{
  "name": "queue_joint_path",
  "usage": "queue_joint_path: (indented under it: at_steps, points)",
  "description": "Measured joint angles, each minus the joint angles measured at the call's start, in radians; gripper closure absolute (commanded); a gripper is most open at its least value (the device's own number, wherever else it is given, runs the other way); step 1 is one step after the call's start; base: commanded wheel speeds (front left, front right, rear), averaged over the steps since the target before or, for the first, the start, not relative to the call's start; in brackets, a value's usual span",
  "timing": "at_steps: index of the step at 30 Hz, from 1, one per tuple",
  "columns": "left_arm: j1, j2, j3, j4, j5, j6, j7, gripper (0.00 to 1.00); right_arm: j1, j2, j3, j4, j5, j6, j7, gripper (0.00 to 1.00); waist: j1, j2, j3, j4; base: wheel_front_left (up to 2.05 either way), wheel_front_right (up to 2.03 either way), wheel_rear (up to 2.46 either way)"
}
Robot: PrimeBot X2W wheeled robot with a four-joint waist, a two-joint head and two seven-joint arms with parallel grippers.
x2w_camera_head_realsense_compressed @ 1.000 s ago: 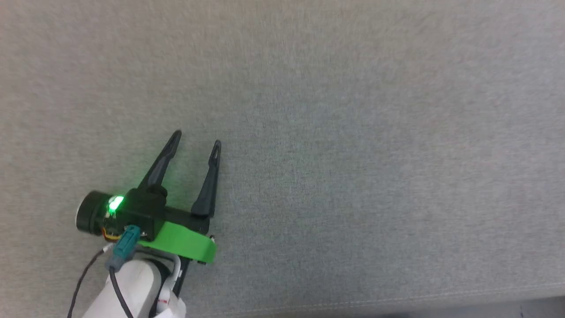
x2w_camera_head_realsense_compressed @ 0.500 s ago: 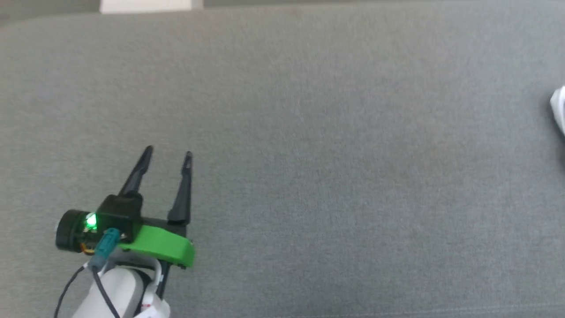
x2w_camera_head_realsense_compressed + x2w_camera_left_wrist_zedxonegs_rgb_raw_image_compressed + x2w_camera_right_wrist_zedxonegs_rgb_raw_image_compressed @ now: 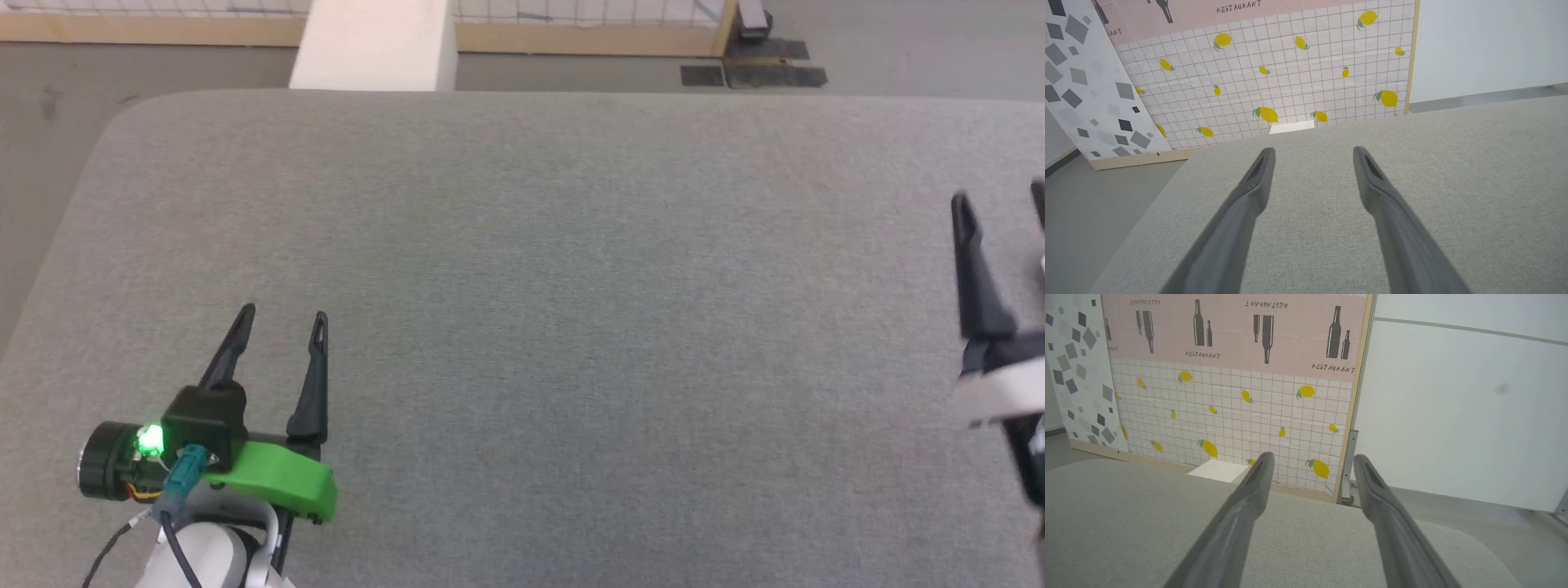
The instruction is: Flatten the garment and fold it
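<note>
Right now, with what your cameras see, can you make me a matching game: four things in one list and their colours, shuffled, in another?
Things:
1. bracket
2. block
3. wall panel
4. padded surface

Colours:
A. grey
B. bright green
C. plain off-white
D. yellow lemons on a white grid

Pairs: 1-B, 2-C, 3-D, 4-A

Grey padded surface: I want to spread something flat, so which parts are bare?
The wide middle of the grey surface is bare, from the left end effector across to the right end effector, and back to its far edge. Crowded: the near-left corner and right margin, where those open end effectors sit.
</note>
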Motion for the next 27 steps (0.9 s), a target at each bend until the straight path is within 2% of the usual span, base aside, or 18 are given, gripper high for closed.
queue_joint_path:
  at_steps: [5,9,19,27]
  points:
    - [0.004,-0.001,-0.012,0.012,0.004,0.000,-0.002,0.00,0.109,0.124,-0.063,-0.056,-0.068,0.000,-0.003,0.00,0.0000,0.0000,-0.011,0.021,0.00,0.00,0.00]
    - [0.012,-0.007,-0.027,0.023,0.004,0.002,-0.005,0.00,0.172,0.181,-0.067,-0.071,-0.122,0.000,0.002,0.00,0.0000,0.0000,-0.016,0.030,0.00,0.00,0.00]
    - [0.025,-0.018,-0.046,0.067,0.004,0.002,-0.015,0.00,0.246,0.231,-0.064,-0.052,-0.162,0.000,0.001,0.00,0.0000,0.0000,-0.031,0.036,0.00,0.00,0.00]
    - [0.028,-0.018,-0.047,0.080,0.001,0.002,-0.024,0.00,0.249,0.243,-0.060,-0.048,-0.162,0.000,0.000,0.00,0.0000,0.0000,-0.040,0.028,0.00,0.00,0.00]
